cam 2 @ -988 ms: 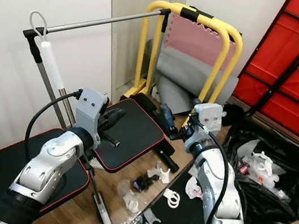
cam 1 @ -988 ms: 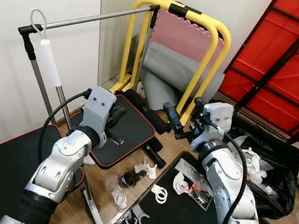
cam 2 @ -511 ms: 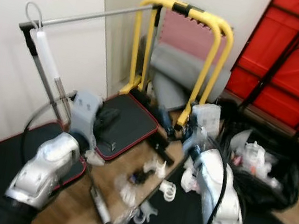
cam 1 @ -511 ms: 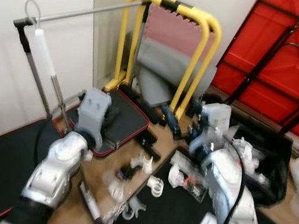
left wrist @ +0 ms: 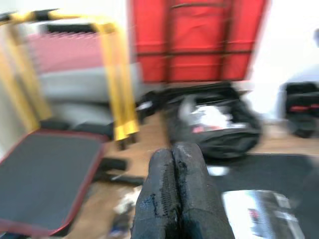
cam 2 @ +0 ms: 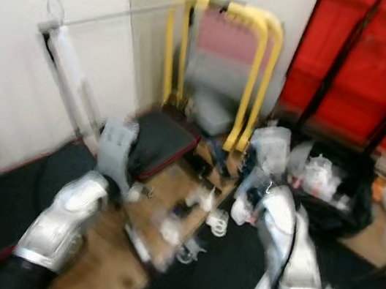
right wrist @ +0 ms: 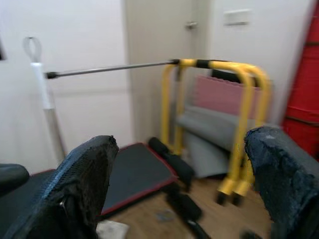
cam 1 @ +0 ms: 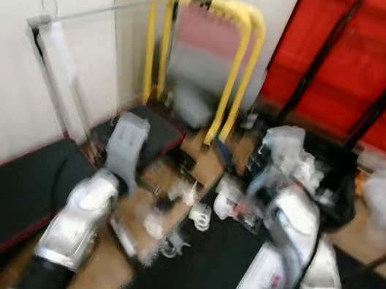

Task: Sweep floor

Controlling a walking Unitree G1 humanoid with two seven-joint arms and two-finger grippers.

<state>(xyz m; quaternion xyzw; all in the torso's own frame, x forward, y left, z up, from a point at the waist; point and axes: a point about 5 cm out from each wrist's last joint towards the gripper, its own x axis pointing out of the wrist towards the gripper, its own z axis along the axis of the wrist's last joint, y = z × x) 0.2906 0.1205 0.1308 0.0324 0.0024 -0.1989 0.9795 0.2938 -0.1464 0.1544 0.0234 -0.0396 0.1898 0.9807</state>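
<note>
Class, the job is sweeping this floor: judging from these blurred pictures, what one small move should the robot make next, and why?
Probably reach the open right gripper toward the sweeper's handle at the right edge of view. Plastic litter lies on the wooden floor, the left gripper is shut on nothing, and neither holds a tool.

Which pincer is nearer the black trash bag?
Right. The right pincer hangs beside the bag, at its left edge. The left pincer is farther left, beside the red-trimmed bench, across the floor litter.
</note>
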